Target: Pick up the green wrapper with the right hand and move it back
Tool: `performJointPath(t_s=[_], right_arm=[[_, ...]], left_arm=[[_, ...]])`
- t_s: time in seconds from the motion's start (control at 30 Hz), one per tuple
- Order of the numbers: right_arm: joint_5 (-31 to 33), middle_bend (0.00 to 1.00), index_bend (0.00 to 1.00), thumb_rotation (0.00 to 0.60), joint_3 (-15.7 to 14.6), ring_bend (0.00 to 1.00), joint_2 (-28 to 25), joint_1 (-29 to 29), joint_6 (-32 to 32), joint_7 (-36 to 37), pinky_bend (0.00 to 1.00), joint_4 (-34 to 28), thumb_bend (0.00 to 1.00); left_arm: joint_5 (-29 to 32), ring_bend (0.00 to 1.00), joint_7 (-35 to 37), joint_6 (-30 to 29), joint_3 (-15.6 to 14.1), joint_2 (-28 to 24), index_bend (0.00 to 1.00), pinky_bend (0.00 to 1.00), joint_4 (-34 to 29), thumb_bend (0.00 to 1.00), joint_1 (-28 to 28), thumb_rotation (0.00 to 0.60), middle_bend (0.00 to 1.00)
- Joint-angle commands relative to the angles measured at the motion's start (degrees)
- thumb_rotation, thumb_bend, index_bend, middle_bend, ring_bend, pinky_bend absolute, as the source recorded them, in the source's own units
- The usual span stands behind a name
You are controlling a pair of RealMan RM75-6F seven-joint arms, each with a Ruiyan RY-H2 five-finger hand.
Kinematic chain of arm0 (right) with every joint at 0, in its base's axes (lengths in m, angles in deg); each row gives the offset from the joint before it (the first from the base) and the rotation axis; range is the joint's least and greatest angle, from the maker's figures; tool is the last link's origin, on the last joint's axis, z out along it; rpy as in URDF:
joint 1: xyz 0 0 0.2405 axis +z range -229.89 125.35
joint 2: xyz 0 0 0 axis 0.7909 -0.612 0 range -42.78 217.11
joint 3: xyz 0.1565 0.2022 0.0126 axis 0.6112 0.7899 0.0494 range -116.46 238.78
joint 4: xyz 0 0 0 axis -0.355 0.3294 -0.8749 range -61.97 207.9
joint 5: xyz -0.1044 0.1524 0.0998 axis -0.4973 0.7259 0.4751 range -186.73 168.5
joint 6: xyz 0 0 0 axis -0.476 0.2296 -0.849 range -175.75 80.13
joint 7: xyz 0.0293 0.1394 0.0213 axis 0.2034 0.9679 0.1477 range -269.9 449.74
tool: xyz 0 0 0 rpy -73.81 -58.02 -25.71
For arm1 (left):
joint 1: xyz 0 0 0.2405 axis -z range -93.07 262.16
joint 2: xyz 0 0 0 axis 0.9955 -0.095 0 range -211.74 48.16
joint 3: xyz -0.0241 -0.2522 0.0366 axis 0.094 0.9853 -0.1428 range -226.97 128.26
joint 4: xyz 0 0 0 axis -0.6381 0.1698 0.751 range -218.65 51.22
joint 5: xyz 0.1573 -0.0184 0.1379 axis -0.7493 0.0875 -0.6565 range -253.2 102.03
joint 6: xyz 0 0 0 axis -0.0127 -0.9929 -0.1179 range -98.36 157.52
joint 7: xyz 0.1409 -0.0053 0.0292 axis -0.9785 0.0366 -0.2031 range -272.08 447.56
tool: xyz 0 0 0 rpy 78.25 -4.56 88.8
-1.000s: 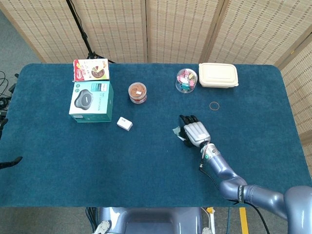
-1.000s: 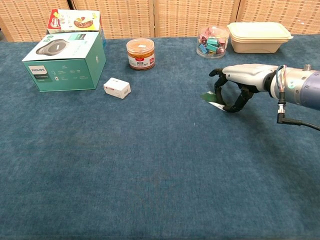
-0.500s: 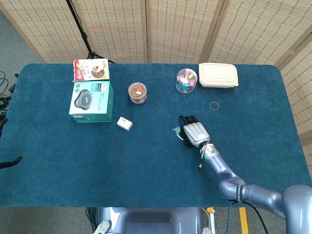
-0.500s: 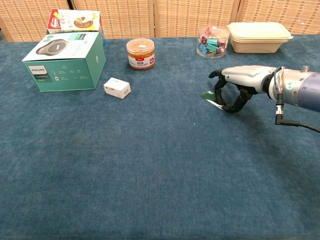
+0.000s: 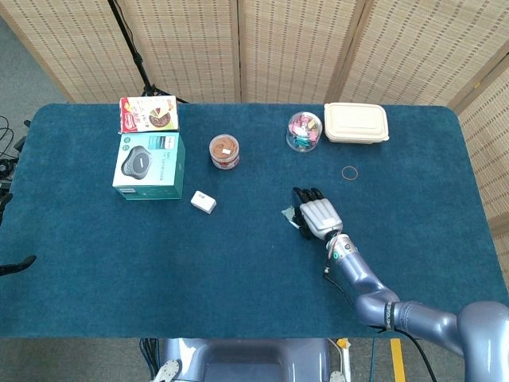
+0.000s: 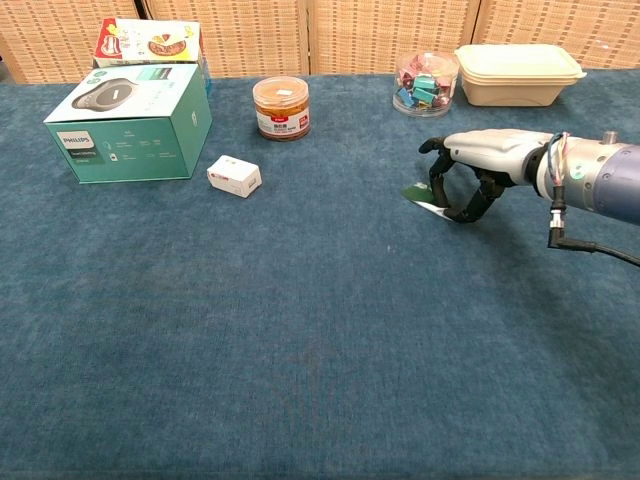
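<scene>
The green wrapper is a small flat piece with a pale underside, right of the table's middle. My right hand reaches in from the right, palm down, and its dark fingers curl over the wrapper's right edge. It pinches the wrapper, which sits tilted with its left tip sticking out past the fingers, just above the blue cloth. My left hand shows at the left edge of the head view.
Behind the hand stand a jar of coloured clips and a beige lidded container, with a rubber band on the cloth. To the left are an orange-lidded jar, a small white box, a teal box and a snack box.
The right hand has stayed in place and closed further on the wrapper in its fingers. Everything else on the table is unmoved.
</scene>
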Motion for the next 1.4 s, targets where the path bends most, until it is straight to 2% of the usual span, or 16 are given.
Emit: performJointPath(t_s=[0.03,0.3,0.53,0.67,0.8,0.83,0.87,0.9,0.97,1.0,1.07,1.2,1.4], right_arm=[[-0.2,0.00,0.63,0.600,0.1,0.00,0.4,0.0,0.5,0.1,0.00,0.6,0.64],[-3.9,0.00,0.64,0.600,1.5,0.00,3.0,-0.2,5.4,2.6,0.00,6.2,0.65],[-8.6,0.00,0.65,0.600,3.3,0.00,5.1,0.3,12.4,3.3,0.00,14.4,0.66],[-10.5,0.00,0.65,0.600,4.5,0.00,4.5,0.0,15.5,5.4,0.00,15.3,0.65],[-12.0,0.00,0.62,0.600,5.0,0.00,2.1,-1.4,17.7,8.5,0.00,11.5,0.65],[-12.6,0.00,0.56,0.600,4.9,0.00,1.1,-2.0,18.2,9.5,0.00,9.8,0.65],[-13.0,0.00,0.46,0.600,4.8,0.00,0.0,-2.5,18.5,10.5,0.00,8.2,0.60],[-13.5,0.00,0.36,0.600,4.6,0.00,-1.5,-3.3,19.1,11.1,0.00,6.2,0.53],[-13.6,0.00,0.10,0.600,4.4,0.00,-3.8,-4.4,19.7,10.5,0.00,3.2,0.20],[-13.6,0.00,0.03,0.600,4.4,0.00,-4.9,-5.0,20.0,10.1,0.00,1.5,0.07],[-13.2,0.00,0.00,0.600,4.4,0.00,-7.4,-6.3,20.7,9.4,0.00,-2.0,0.00],[-13.0,0.00,0.00,0.600,3.5,0.00,-13.3,-10.2,23.6,8.1,0.00,-9.8,0.00],[-15.9,0.00,0.00,0.600,-0.7,0.00,-21.4,-19.3,31.2,9.8,0.00,-19.8,0.00]], left_arm=[[0.0,0.00,0.1,0.0,0.0,0.0,0.00,0.00,0.0,0.00,0.0,0.600,0.00],[0.1,0.00,0.6,0.1,0.1,-0.1,0.00,0.00,0.2,0.00,0.0,0.600,0.00],[0.0,0.00,0.5,0.3,0.0,-0.2,0.00,0.00,0.2,0.00,0.1,0.600,0.00],[0.0,0.00,0.8,0.3,0.0,-0.3,0.00,0.00,0.2,0.00,0.0,0.600,0.00],[-0.2,0.00,1.1,0.5,-0.1,-0.4,0.00,0.00,0.2,0.00,0.0,0.600,0.00],[-0.3,0.00,1.2,0.5,-0.1,-0.4,0.00,0.00,0.2,0.00,0.0,0.600,0.00],[-0.3,0.00,1.3,0.5,-0.1,-0.4,0.00,0.00,0.2,0.00,0.0,0.600,0.00],[-0.3,0.00,1.4,0.5,-0.1,-0.5,0.00,0.00,0.2,0.00,0.0,0.600,0.00],[-0.4,0.00,1.4,0.6,-0.2,-0.5,0.00,0.00,0.2,0.00,0.0,0.600,0.00],[-0.6,0.00,1.4,0.6,-0.2,-0.5,0.00,0.00,0.2,0.00,0.0,0.600,0.00],[-0.9,0.00,1.3,0.6,-0.4,-0.5,0.00,0.00,0.2,0.00,0.0,0.600,0.00],[-2.3,0.00,1.2,-0.1,-1.1,-0.4,0.00,0.00,0.2,0.00,-0.4,0.600,0.00],[-4.2,0.00,2.2,-2.0,-2.2,0.0,0.00,0.00,0.9,0.00,-2.0,0.600,0.00]])
